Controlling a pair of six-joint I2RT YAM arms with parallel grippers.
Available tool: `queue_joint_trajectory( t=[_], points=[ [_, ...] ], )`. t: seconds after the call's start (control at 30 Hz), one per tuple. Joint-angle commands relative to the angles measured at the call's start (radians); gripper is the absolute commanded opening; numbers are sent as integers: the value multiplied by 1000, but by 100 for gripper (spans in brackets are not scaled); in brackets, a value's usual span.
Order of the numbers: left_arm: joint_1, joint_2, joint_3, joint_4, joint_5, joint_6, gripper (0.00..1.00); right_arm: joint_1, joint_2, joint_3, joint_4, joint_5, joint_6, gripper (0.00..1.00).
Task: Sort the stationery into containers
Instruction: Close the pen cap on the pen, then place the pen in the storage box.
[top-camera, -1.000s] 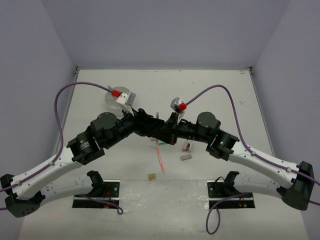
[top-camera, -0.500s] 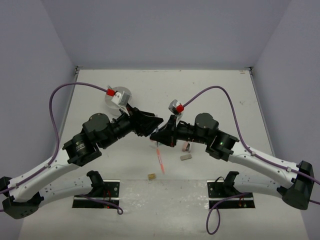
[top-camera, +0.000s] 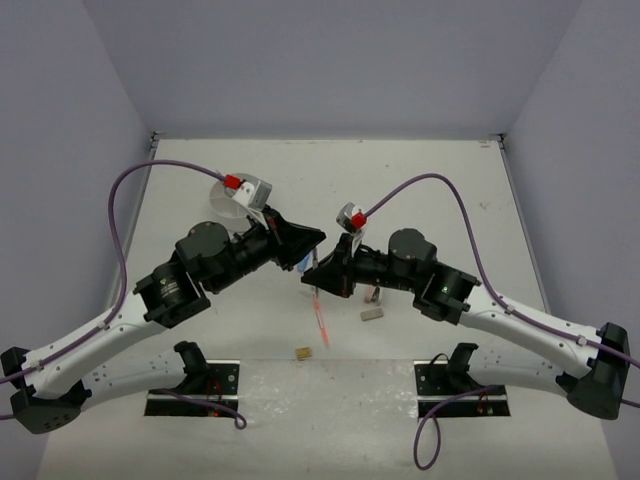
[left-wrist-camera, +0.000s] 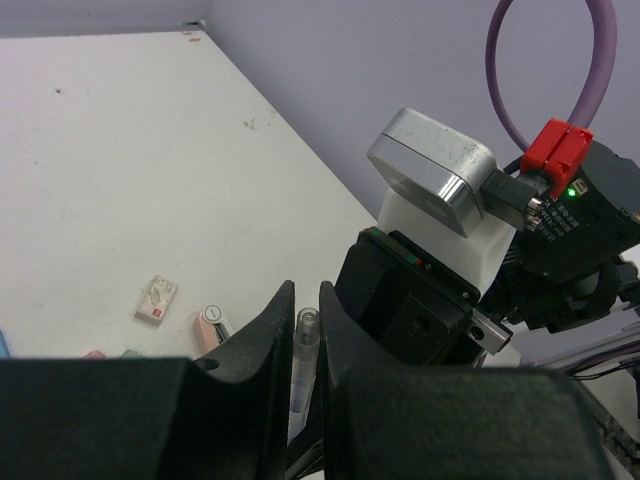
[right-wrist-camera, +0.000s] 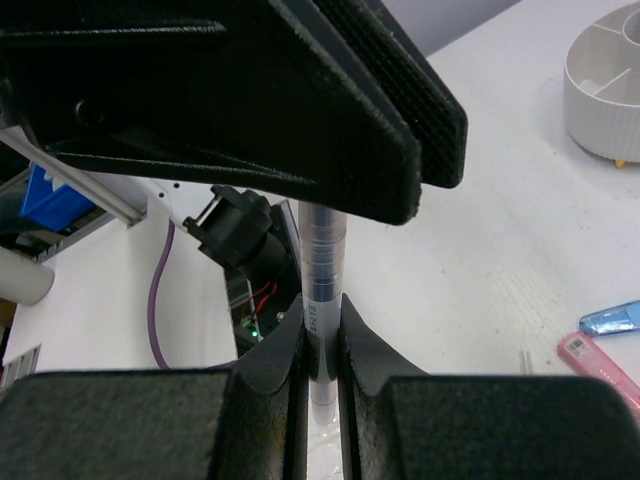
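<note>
On the bench, left of centre, sits the white tub, partly hidden behind the left wrist in the top view. Both arms meet nose to nose above mid-bench, clear of the surface. The left fingers look closed on one end of the pen, and the right fingers are clamped on the other end. So one pen, two grips, off the bench.

The pen's long axis runs roughly upright, across both sets of fingers. The tub is on the left arm's side, just beyond its wrist; the right arm is well apart from it.

My read: this is a handover, and right has to let go before left swings to the tub. Pulling before release risks a twisted or dropped pen.
</note>
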Motion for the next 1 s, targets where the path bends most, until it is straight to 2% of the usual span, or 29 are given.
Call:
queue_joint_trajectory(
  t=[0.0,0.13,0.27,0.33,0.43,0.57,0.6,0.63,0.7,0.73,0.77,0.83,0.9,0.97],
  points=[
    [-4,-4,-1,2,66,2,12,2,-25,73,-66,119,-40,0],
    [-2,6,-18,-31,55,-2,31,2,-8,135,-133,143,-79,0],
    [-4,27,10,-71,32,2,31,2,21,145,-154,140,-102,0],
    [-2,45,36,-98,13,6,27,2,23,136,-165,153,-119,0],
    [-2,66,73,-119,-9,19,6,2,21,121,-168,153,-142,0],
    [-1,100,128,-163,-90,35,0,2,16,106,-179,176,-174,0],
    [-2,110,143,-177,-129,39,0,2,14,102,-185,196,-178,9],
    [-2,118,156,-189,-189,42,0,2,12,96,-191,217,-178,24],
    [1,143,194,-230,-298,39,0,1,5,83,-199,291,-172,72],
    [2,156,210,-248,-360,39,0,2,-2,73,-202,296,-168,93],
    [4,183,237,-271,-473,41,0,2,-17,50,-209,354,-154,98],
    [17,214,260,-285,-619,35,0,-1,-41,3,-213,433,-139,99],
    [75,278,292,-281,-790,37,0,-7,-92,-37,-213,467,-129,99],
    [178,327,319,-267,-832,47,0,-14,-121,-60,-211,504,-130,99]
  ],
)
